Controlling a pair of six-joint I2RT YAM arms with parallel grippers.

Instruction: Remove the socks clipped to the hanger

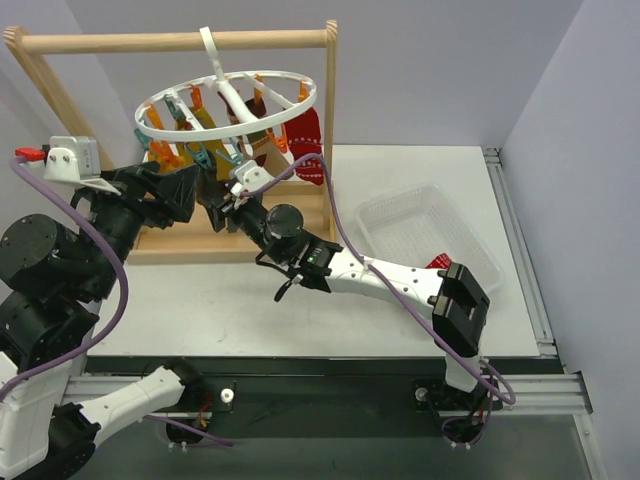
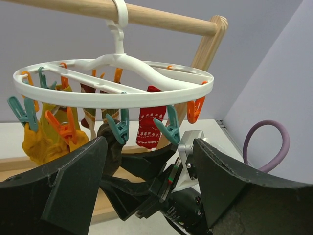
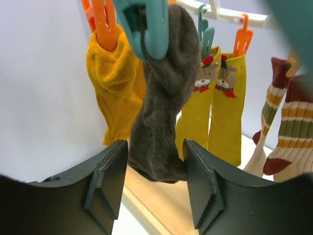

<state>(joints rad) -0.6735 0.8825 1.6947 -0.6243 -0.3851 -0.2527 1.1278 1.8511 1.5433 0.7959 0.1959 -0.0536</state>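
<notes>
The white ring hanger (image 1: pixel 300 85) (image 2: pixel 117 100) hangs by its hook from the wooden rail. Socks are clipped round it: a red patterned one (image 1: pixel 308 140) (image 2: pixel 146 128), a mustard one (image 3: pixel 115 83), a yellow bear pair (image 3: pixel 225 107) and striped ones (image 3: pixel 288 122). A dark brown sock (image 3: pixel 164 98) hangs from a teal clip (image 3: pixel 146 24), down between the fingers of my right gripper (image 3: pixel 154 147) (image 1: pixel 222 205). Those jaws stand open; the right finger touches the sock and the left has a gap. My left gripper (image 2: pixel 149 147) (image 1: pixel 195 195) is wide open just left of it, holding nothing.
The wooden frame rack (image 1: pixel 180 42) stands at the back left, its base board under the socks. A clear mesh basket (image 1: pixel 425 235) sits on the table to the right. A purple cable (image 1: pixel 335 215) loops over the right arm.
</notes>
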